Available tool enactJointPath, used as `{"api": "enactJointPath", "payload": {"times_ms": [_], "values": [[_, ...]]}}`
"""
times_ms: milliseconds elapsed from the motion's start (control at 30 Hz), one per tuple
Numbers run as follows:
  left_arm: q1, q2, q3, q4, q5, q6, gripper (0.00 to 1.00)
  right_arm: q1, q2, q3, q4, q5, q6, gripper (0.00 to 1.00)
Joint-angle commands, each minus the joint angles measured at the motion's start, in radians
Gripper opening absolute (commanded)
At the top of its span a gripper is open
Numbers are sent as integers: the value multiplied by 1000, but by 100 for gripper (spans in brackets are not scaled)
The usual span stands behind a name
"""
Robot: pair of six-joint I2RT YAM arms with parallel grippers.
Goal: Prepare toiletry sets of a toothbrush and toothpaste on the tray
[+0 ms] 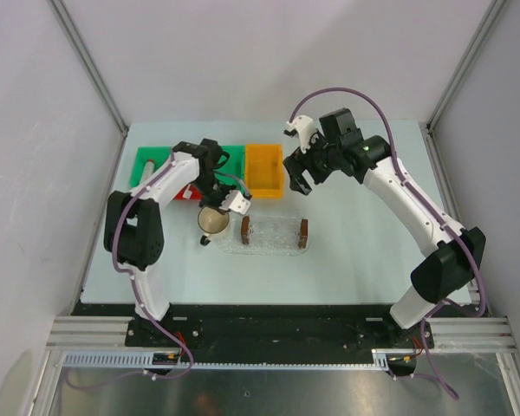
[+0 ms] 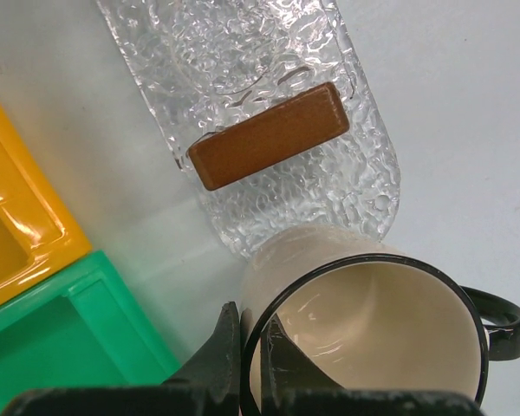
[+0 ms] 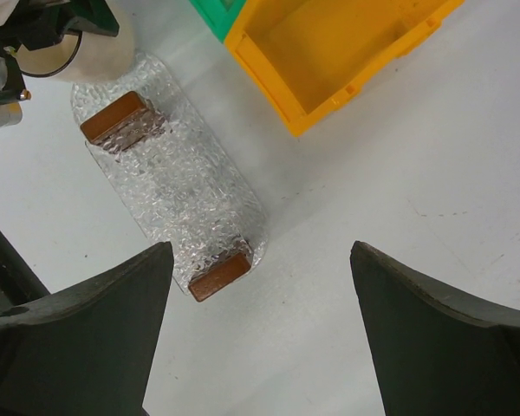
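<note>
The clear tray (image 1: 274, 236) with a dark brown block at each short end lies mid-table; it also shows in the left wrist view (image 2: 243, 52) and the right wrist view (image 3: 175, 186). My left gripper (image 2: 251, 317) is shut on the black rim of a cream mug (image 2: 381, 334), one finger inside and one outside. The mug (image 1: 212, 223) stands at the tray's left end, overlapping its edge. My right gripper (image 3: 260, 250) hangs open and empty above the table, behind the tray's right end (image 1: 296, 179). No toothbrush or toothpaste is in view.
An orange bin (image 1: 264, 169) stands behind the tray, with a green bin (image 1: 156, 160) to its left and a red one (image 1: 189, 192) partly hidden under my left arm. The orange bin (image 3: 329, 43) looks empty.
</note>
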Motion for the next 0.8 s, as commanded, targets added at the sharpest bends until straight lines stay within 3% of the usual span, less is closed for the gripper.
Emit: {"api": "enactJointPath", "payload": {"times_ms": [0, 767], "values": [[-6, 12, 58, -40, 95, 112, 0, -4, 9, 42, -9, 2, -13, 88], [-31, 70, 95, -86, 177, 115, 0, -2, 19, 28, 2, -22, -17, 88]]}}
